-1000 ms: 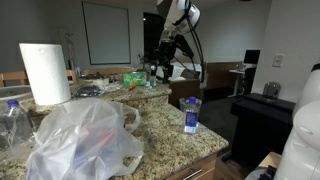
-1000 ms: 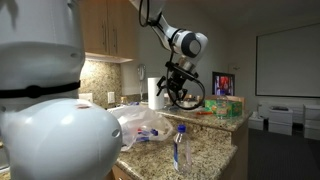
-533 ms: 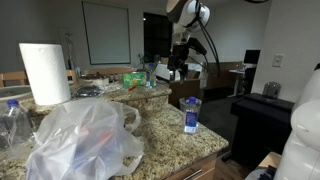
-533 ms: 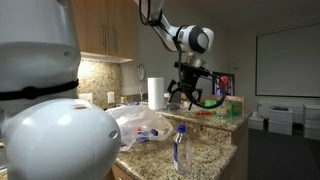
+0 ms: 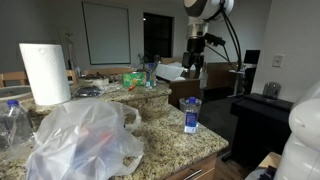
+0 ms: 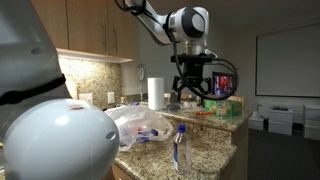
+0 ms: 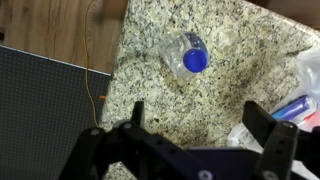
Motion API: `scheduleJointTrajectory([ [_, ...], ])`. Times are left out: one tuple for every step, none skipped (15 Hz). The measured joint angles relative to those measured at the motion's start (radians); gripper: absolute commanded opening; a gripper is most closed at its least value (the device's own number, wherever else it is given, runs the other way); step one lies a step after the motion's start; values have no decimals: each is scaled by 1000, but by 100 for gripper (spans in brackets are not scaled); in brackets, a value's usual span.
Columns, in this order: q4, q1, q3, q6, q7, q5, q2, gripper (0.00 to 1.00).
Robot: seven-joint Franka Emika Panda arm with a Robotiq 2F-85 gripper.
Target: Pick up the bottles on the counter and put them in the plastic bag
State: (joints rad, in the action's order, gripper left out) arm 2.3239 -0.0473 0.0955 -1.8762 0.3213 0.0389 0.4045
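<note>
Granite, speckled tan and brown, forms the counter [image 5: 172, 138], seen in both exterior views [image 6: 212, 148] and from above in the wrist view [image 7: 150, 70].

1. Tool state. We see the gripper [image 6: 195, 96] held in the air above the counter with its jaws spread wide and nothing between them. In the wrist view the gripper [image 7: 195, 110] frames bare granite, with one dark finger [image 7: 136, 112] on each side. In an exterior view the gripper [image 5: 195, 62] hangs high, well apart from the nearest bottle.

2. Task items.
- One clear bottle [image 5: 191, 114] with a blue cap and a blue label stands upright near the counter's edge. We find the same bottle [image 6: 180, 150] alone on open granite. In the wrist view this bottle [image 7: 187, 55] appears cap-on from above, outside the span of the fingers.
- The plastic bag [image 5: 85, 140], crinkled and whitish, lies on the counter and is far larger than the bottle. We see it again in an exterior view [image 6: 140, 122] and at the edge of the wrist view [image 7: 303, 85].
- Something blue [image 7: 296, 106] shows through the bag's film; we cannot tell what it is.
- More clear bottles [image 5: 12, 118] stand just beside the bag.

3. Other items. A white paper towel roll [image 5: 45, 72] stands upright behind the bag.
</note>
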Motion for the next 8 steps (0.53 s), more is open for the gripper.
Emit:
scheduleJointTrajectory([
  [31, 0, -1, 0, -17, -1, 30, 100],
  [62, 0, -3, 0, -29, -1, 55, 100],
  [91, 0, -5, 0, -40, -1, 76, 100],
  [119, 0, -6, 0, -50, -1, 93, 100],
  [147, 0, -8, -3, -64, -1, 107, 100],
  [176, 0, -9, -13, -85, -1, 120, 100],
  [204, 0, -11, -36, -110, 0, 130, 100],
  [233, 0, -13, -67, -135, 3, 139, 100],
])
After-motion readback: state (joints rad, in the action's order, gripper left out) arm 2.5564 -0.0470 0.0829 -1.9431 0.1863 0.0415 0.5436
